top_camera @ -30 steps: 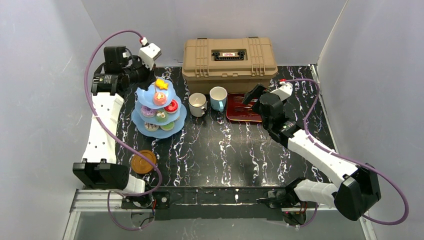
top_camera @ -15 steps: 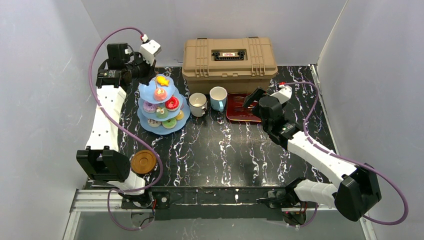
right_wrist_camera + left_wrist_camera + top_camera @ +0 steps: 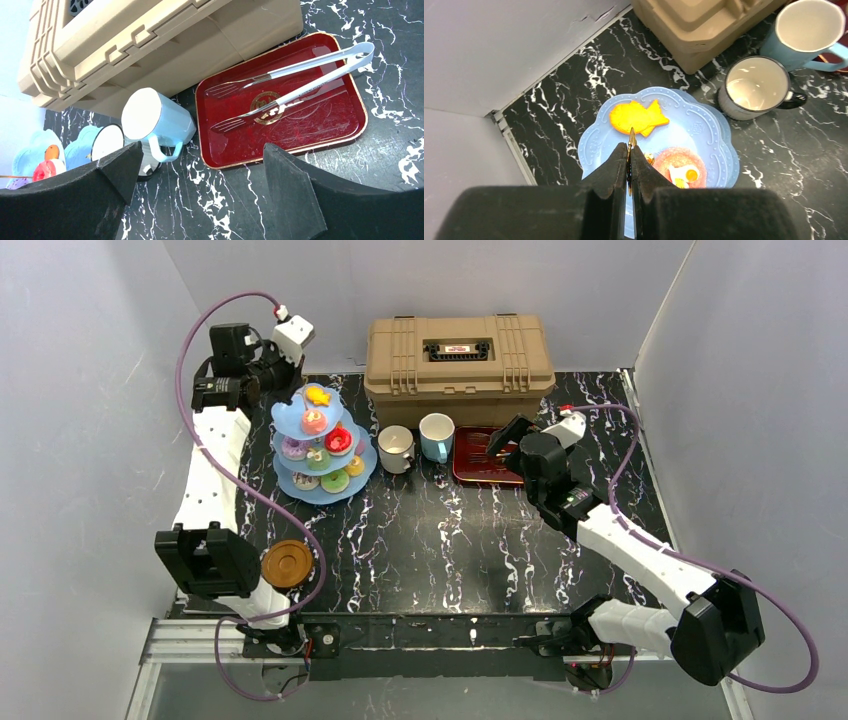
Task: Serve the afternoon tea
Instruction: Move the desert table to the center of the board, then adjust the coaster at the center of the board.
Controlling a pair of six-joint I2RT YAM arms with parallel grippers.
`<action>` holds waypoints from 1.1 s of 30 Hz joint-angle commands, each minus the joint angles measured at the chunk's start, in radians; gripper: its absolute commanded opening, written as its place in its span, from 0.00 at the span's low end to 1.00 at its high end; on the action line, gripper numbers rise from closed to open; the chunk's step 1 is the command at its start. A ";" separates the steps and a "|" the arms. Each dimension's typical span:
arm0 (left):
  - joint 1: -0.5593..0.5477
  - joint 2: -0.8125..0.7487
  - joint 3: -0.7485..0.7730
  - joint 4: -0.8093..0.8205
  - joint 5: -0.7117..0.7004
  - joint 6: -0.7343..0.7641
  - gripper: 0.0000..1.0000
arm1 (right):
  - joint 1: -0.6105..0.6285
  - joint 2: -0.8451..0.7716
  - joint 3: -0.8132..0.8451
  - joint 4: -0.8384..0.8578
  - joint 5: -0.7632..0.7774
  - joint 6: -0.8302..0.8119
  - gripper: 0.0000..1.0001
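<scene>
I am looking at a tan plastic toolbox [image 3: 410, 365] sitting closed at the far edge of the black, white-veined tabletop [image 3: 450, 550], its black handle [image 3: 457, 348] lying flat in the lid; a dark-red rectangular tray [image 3: 320, 125] is lying just in front of the toolbox's right half, right up against it; metal tongs [image 3: 306, 90] are resting inside the tray, running diagonally, tips spreading apart, one arm crossing a gold emblem [image 3: 265, 102] at the tray's middle; pale grey walls [image 3: 100, 440] are closing in the tabletop on three sides.
</scene>
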 commanded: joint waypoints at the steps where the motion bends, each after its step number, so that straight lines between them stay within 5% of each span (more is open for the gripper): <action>1: 0.022 0.001 0.006 0.096 -0.043 0.023 0.00 | -0.001 -0.027 0.006 0.014 0.014 0.001 0.98; 3: 0.027 0.007 0.006 0.090 -0.042 0.023 0.01 | -0.001 -0.031 0.006 0.013 0.014 -0.001 0.98; 9: 0.028 -0.019 0.001 0.070 -0.005 0.008 0.78 | -0.001 -0.036 0.006 0.012 0.007 -0.009 0.98; 12: 0.029 -0.039 0.038 0.022 0.035 -0.016 0.97 | -0.001 -0.031 0.012 0.015 -0.015 -0.022 0.98; 18: 0.087 -0.108 0.136 -0.233 0.250 0.079 0.98 | -0.001 -0.032 0.016 0.011 -0.054 -0.043 0.98; 23: 0.218 -0.175 0.071 -0.633 0.342 0.674 0.98 | 0.000 -0.037 0.000 0.020 -0.091 -0.039 0.98; 28: 0.337 -0.213 -0.125 -0.912 0.164 1.173 0.96 | 0.001 -0.028 0.001 0.030 -0.117 -0.035 0.99; 33: 0.434 -0.309 -0.453 -0.873 -0.033 1.448 0.82 | 0.002 -0.019 0.006 0.043 -0.124 -0.037 0.99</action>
